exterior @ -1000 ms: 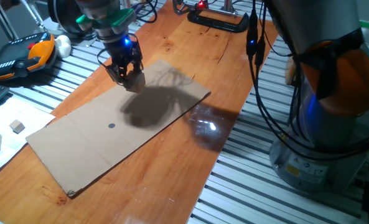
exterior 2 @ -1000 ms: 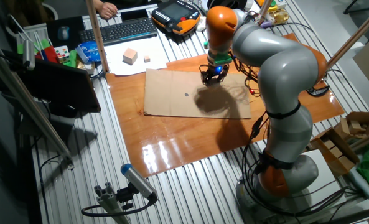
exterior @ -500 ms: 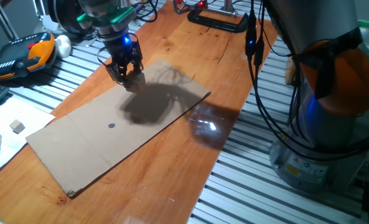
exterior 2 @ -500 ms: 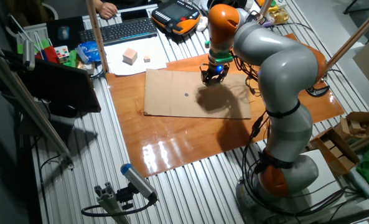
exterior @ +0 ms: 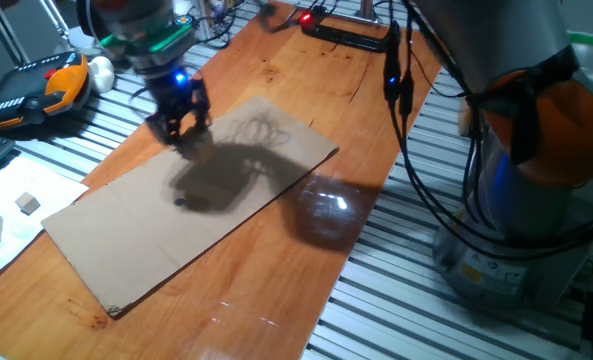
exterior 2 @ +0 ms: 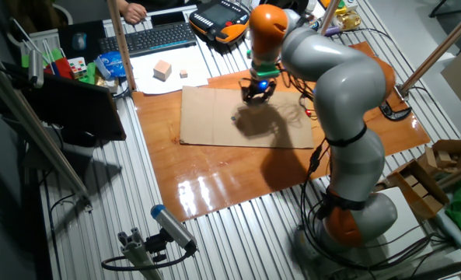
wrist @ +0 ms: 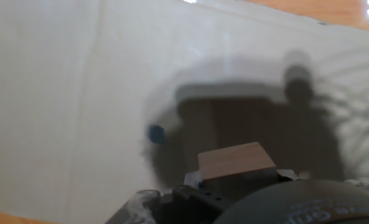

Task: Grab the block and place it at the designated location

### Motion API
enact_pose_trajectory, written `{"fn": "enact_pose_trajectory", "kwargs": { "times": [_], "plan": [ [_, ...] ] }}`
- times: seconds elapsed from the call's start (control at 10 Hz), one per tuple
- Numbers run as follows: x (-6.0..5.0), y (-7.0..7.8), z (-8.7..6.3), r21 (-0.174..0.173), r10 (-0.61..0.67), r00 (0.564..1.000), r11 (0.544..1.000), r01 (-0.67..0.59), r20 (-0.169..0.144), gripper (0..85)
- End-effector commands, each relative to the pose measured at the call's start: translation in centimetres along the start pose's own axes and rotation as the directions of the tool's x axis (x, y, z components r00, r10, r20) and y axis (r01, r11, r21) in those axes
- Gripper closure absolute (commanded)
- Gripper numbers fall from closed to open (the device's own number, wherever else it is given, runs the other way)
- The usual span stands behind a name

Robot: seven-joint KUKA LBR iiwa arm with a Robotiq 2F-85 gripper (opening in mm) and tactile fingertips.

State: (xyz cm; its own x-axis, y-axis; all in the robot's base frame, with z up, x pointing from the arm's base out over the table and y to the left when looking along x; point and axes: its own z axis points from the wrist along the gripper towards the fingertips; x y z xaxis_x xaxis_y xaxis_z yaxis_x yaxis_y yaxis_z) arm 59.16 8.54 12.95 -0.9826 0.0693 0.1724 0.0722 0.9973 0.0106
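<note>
The block is held between the fingers of the gripper, clear of the cardboard sheet; in the hand view its light-brown top face is seen at the bottom centre. No long axis is noted on the cube. The designated location, a dark dot, is seen in the hand view just left of and slightly above the block, at the edge of the gripper's shadow. The remaining offset is judged to be short and sideways before lowering. The surface beneath the sheet is glossy wood.
</note>
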Motion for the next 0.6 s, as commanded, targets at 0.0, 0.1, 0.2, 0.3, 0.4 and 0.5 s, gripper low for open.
{"fn": "enact_pose_trajectory", "kwargs": {
  "times": [0.0, 0.1, 0.2, 0.3, 0.4, 0.5],
  "plan": [
    [-0.6, 1.2, 0.6, -0.015, 0.002, 1.0, 1.0, -0.002, 0.004, 32.7],
    [-1.0, 2.1, 1.5, -0.024, 0.01, 1.0, 1.0, -0.01, 0.015, 32.7],
    [-1.2, 3.2, 2.6, -0.026, 0.018, 0.999, 1.0, -0.017, 0.035, 32.3],
    [-1.5, 4.5, 4.0, -0.023, 0.032, 0.998, 0.999, -0.03, 0.061, 31.3],
    [-1.8, 5.2, 5.0, -0.012, 0.04, 0.996, 0.999, -0.039, 0.081, 30.3],
    [-1.8, 5.6, 5.5, -0.002, 0.041, 0.995, 0.999, -0.04, 0.09, 30.0]
  ]
}}
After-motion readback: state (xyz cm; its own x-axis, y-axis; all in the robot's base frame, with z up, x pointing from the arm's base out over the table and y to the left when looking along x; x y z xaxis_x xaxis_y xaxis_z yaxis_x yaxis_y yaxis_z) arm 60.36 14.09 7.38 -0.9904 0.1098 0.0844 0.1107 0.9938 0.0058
